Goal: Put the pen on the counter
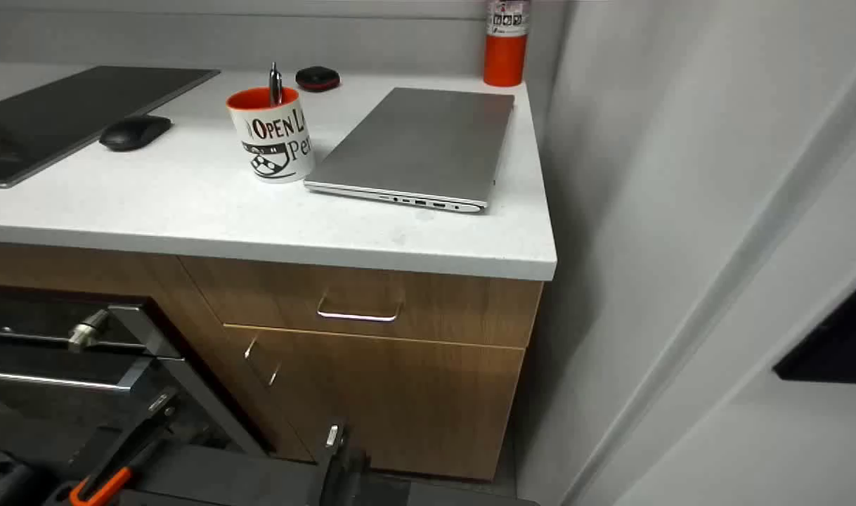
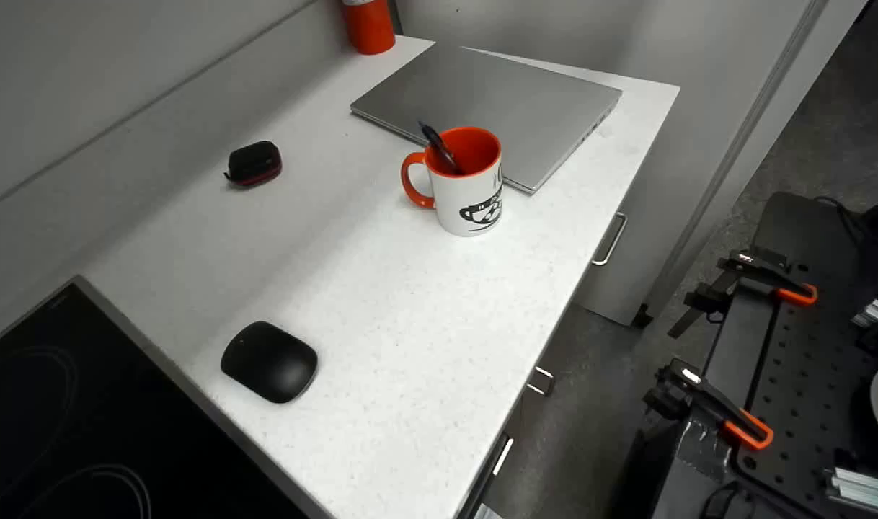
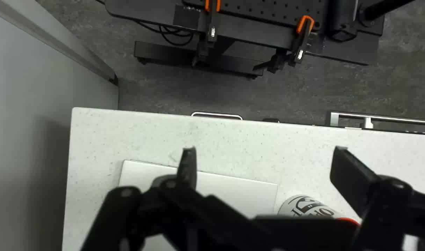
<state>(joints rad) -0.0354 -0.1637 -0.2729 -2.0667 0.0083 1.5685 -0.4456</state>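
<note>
Nearest the camera, in the wrist view: a black gripper (image 3: 263,153), spread wide, with nothing held between the tips. Beyond it, the white counter (image 1: 161,200), with a thick front edge ending at a front corner near the grey wall (image 1: 646,176). Set back from that edge, close to the corner: a closed grey laptop (image 1: 421,144). Next along the front edge, just beside the laptop, an upright white mug (image 1: 277,151) with lettering and an orange inside.

In the mug, in both exterior views: the dark pen (image 2: 439,147). Leans toward the back edge, upper end above the rim, lower end out of sight. Looks light, stiff and hard to break, but probably smooth enough to twist or slip when pinched. Best taken by the exposed shaft just above the rim, clear of the orange handle (image 2: 406,176), then drawn out along the lean to avoid tipping the mug. Not yet on the counter; may roll once laid down.

Farther, near the dark cooktop (image 1: 69,105): a black mouse (image 1: 134,132). Near the back edge, a small black-and-red case (image 1: 318,79); at the back corner, a red cylinder (image 1: 504,62).
</note>
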